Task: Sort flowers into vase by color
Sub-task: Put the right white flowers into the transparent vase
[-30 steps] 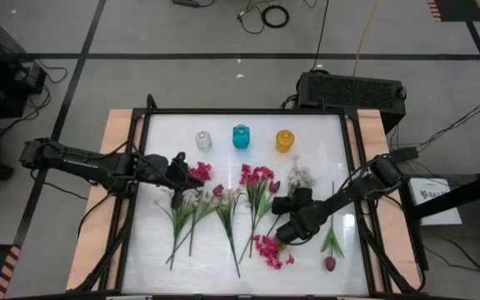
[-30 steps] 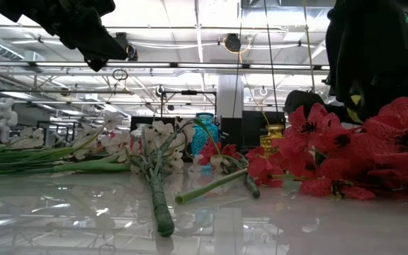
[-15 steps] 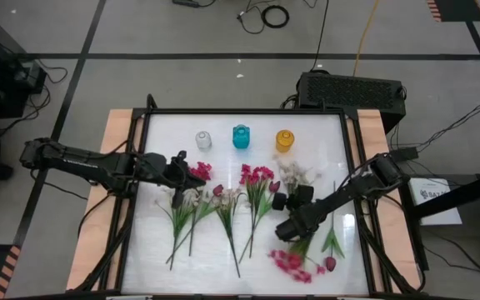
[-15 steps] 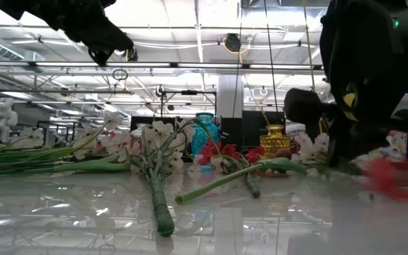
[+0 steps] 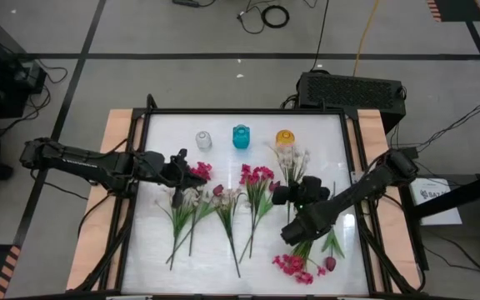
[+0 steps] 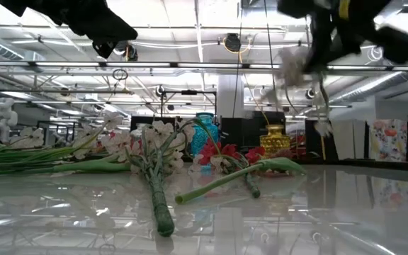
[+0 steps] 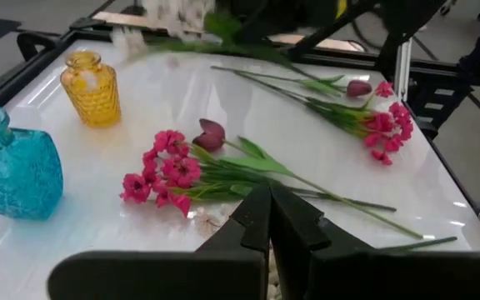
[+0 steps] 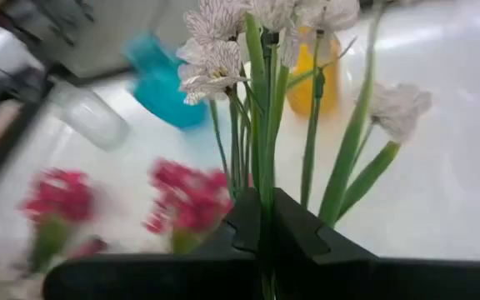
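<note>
Flowers, artificial sprigs on long green leafy stems: one white-blossomed sprig is clamped at its stem in the closed fingers of the right gripper and lifted off the white desk, its pale heads reaching toward the amber glass vase. Left gripper has its fingers shut with nothing between them, hovering near a magenta cluster on the left side of the desk. Outward from there: all three vases in the back row, the clear glass vase, the turquoise glass vase and the amber one, look empty. On the desk lie two white sprigs, a dark maroon tulip with them, a magenta bunch with another maroon tulip beside it, and near the front right a magenta sprig and a maroon tulip. Judgement: sorting barely begun; no stem placed, first white sprig in transit, at least seven left to move. Which colour goes to which vase cannot be told.
</note>
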You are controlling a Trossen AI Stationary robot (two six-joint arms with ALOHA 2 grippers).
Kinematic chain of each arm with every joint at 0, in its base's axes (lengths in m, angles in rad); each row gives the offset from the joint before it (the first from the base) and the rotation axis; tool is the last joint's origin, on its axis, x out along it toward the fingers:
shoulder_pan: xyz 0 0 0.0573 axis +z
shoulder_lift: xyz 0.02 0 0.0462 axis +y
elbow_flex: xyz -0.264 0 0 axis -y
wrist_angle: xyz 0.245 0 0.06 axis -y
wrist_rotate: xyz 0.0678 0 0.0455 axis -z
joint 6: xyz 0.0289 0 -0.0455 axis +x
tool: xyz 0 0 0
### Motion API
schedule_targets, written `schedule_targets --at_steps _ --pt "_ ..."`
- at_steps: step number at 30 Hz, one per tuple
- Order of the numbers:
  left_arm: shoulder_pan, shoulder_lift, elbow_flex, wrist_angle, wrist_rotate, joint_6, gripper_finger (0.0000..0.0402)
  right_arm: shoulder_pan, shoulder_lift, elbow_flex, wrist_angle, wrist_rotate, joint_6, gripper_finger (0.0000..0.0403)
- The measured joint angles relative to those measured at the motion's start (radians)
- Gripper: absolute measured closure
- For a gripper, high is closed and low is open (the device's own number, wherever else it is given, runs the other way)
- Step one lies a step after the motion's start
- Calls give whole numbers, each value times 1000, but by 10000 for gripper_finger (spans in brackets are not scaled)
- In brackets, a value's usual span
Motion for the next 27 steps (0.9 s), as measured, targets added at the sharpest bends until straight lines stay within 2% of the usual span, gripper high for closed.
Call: schedule_targets --at_steps 4,7,13,19,24,26,27 --pt "0 0 0 1 0 0 393 5 -1 132 -146 157 -85 397" --pt "0 0 0 -3 -9 -3 393 -12 -15 215 -152 265 -288 397" --pt "13 0 0 77 -31 -8 393 -93 -43 384 -143 302 -842 397" --pt "38 0 0 144 -68 -32 393 -193 -81 527 -24 346 -1290 397" --pt "65 0 0 227 -83 -25 393 -276 -94 592 209 306 -1699 397" --pt "77 0 0 263 -83 -20 388 -317 -98 609 314 208 -1888 397" --pt "82 1 0 285 -83 -10 382 -342 -100 611 366 126 -1981 397"
